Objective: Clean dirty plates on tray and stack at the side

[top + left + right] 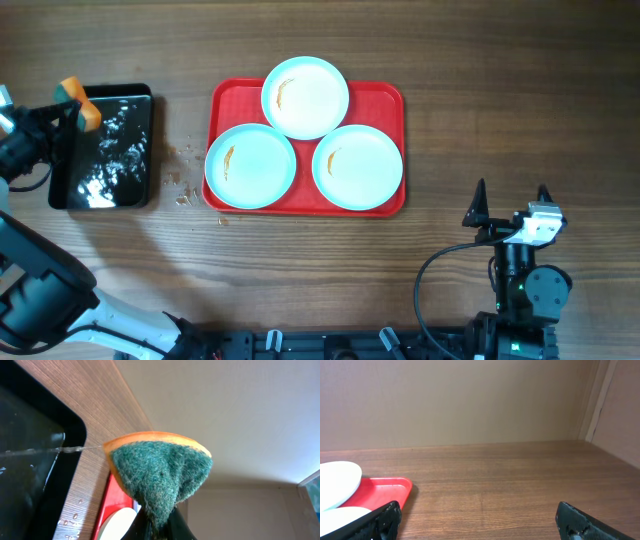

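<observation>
Three white plates lie on the red tray (228,100): one at the back (306,97), one front left (250,166), one front right (358,167). Each has a small orange-brown smear. My left gripper (72,100) is at the far left above the black pan's back edge, shut on an orange sponge with a green scouring face (160,477). A thin stream of water runs off the sponge toward the pan. My right gripper (510,200) is open and empty, near the table's front right, right of the tray (380,491).
A black rectangular pan (103,148) holding water stands left of the tray; it also shows in the left wrist view (30,460). Water drops and crumbs (183,180) lie on the wood between the pan and the tray.
</observation>
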`<state>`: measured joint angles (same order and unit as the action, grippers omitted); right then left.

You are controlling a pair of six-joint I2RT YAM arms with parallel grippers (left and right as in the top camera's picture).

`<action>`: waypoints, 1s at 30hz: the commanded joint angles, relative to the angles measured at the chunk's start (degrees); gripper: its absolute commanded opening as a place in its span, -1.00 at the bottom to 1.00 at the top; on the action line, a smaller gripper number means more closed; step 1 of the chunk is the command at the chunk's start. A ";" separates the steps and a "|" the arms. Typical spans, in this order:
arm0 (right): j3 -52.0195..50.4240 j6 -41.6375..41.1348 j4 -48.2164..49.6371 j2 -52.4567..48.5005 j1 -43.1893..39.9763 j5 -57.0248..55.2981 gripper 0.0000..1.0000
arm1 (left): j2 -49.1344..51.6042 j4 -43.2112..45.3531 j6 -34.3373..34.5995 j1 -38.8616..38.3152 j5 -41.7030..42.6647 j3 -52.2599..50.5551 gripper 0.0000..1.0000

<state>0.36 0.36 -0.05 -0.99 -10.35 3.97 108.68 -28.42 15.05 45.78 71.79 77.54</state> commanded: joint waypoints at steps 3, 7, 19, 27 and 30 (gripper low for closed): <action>-0.07 0.98 0.11 0.20 -0.35 -0.81 0.99 | 3.19 -3.43 -1.33 -3.67 -14.25 -0.63 -0.92; -0.07 0.96 0.11 0.20 -0.35 -0.81 0.99 | 6.47 -3.50 -1.11 -4.70 -16.70 -0.66 -0.92; -0.07 0.98 0.11 0.20 -0.35 -0.81 1.00 | -5.75 -2.54 6.82 -1.14 -10.75 0.04 -0.92; -0.07 0.98 0.11 0.20 -0.35 -0.81 1.00 | -8.35 -2.60 10.69 -2.12 -20.41 0.02 -0.92; -0.07 0.98 0.11 0.20 -0.35 -0.81 0.99 | -5.29 -3.26 10.64 -3.17 -27.80 -0.70 -0.92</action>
<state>0.36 0.36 -0.05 -0.99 -10.35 3.97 99.39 -31.22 24.51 43.75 54.19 77.32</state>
